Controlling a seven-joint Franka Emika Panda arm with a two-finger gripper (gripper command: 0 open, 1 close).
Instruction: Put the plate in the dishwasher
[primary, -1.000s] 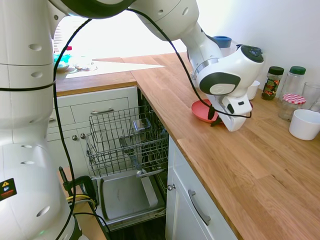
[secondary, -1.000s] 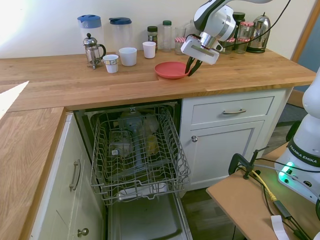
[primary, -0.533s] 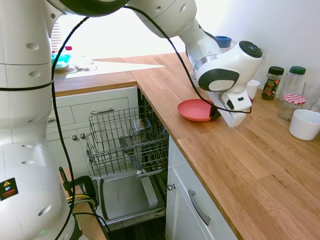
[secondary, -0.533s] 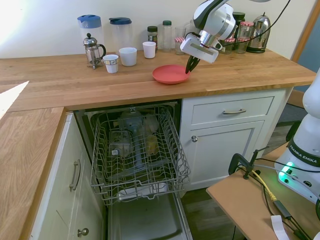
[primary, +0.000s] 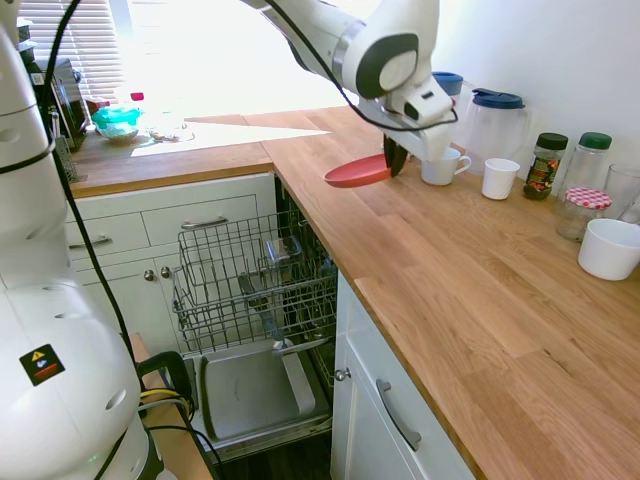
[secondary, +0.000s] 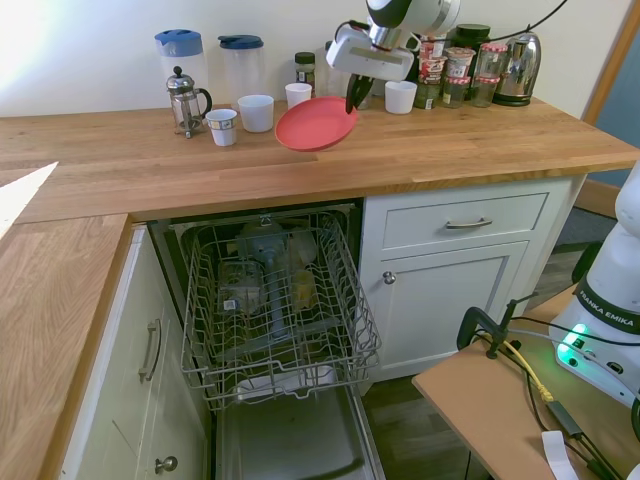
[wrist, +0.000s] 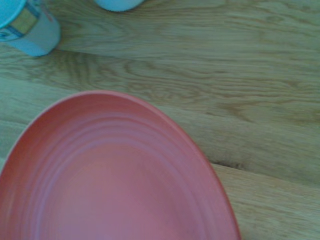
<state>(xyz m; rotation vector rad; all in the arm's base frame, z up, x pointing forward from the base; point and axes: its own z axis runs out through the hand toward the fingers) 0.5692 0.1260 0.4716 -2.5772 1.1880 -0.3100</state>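
Observation:
The coral-red plate (primary: 357, 171) (secondary: 316, 124) (wrist: 110, 175) hangs in the air above the wooden counter, tilted a little, with my gripper (primary: 395, 160) (secondary: 353, 100) shut on its rim. It is held over the counter strip above the open dishwasher (primary: 262, 292) (secondary: 272, 300). The dishwasher's grey wire rack is pulled out and holds several glasses. Its door lies flat below the rack.
Along the back wall stand a French press (secondary: 184, 101), two jugs (secondary: 178, 52), white cups (secondary: 256, 112), jars (primary: 546, 165) and a kettle (secondary: 520, 65). A white bowl (primary: 609, 248) sits at the counter's right. White cabinets flank the dishwasher.
The plate was resting on the counter; it is now lifted clear and carried along the counter toward the mugs and jugs, with the gripper holding its rim.

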